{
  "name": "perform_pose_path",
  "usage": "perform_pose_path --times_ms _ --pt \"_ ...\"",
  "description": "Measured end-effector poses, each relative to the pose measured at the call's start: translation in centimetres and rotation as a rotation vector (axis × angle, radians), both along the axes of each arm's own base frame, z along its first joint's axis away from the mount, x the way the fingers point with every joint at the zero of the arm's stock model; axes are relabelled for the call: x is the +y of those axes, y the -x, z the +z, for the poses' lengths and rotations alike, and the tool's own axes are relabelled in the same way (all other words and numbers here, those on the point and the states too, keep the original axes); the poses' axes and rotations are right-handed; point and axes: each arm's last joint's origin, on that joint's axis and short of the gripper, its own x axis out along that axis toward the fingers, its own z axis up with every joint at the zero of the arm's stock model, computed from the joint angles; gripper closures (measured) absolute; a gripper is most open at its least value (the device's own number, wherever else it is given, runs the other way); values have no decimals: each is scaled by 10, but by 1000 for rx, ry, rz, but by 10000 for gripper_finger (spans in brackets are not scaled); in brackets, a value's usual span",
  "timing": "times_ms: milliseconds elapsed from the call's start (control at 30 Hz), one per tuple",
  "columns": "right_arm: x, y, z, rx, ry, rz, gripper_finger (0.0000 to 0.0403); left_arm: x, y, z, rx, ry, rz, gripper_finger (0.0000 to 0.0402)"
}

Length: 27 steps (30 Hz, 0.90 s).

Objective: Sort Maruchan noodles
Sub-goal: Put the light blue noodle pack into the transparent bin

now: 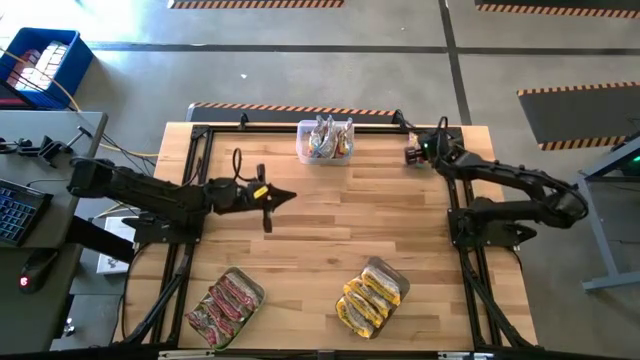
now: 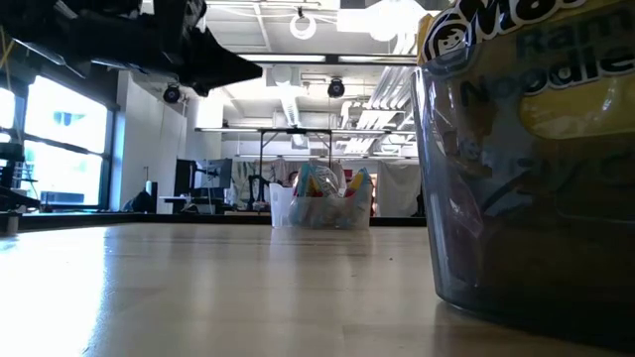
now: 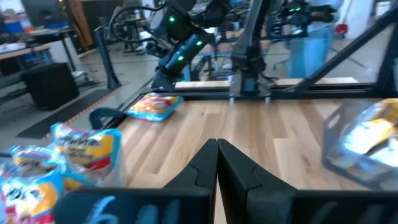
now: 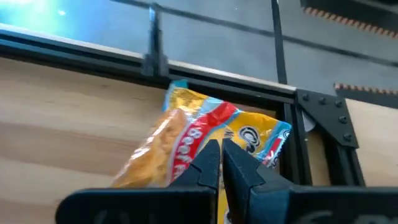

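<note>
Under my right claw (image 4: 221,163), a yellow Maruchan packet (image 4: 205,143) is lying flat near the bench (image 1: 330,215) corner, long axis diagonal. Both claws, left (image 1: 283,198) included, are pinched shut, gripping nothing.

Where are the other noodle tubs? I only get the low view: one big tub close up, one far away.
Observer: The high view shows a third tub, front left, holding pink-red packets.
Operator: Are any noodles lying loose?
Observer: Yes. One yellow Maruchan packet lies on the table, just beyond the shut right pincer.
Operator: What about the left pincer?
Observer: The left pincer is shut with nothing in it, left of the table's middle.
</note>
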Motion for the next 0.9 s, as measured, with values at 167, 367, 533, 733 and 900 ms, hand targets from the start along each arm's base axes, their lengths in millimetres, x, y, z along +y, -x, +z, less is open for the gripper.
perform_pose_path --times_ms 167,367,533,733,900 --pt "-9 -7 -11 17 -10 25 403 6 0 -1 3 7 23 401" --pt "-15 -10 -30 16 -74 -11 403 6 0 -1 10 8 21 401" --pt "-13 -18 -38 58 -77 -2 403 5 0 -1 8 2 2 401" --pt "3 -37 -40 7 -146 193 403 5 -1 2 -23 -13 1 401" --pt "27 -59 -39 -18 -180 403 403 5 -2 6 -33 -13 1 401"
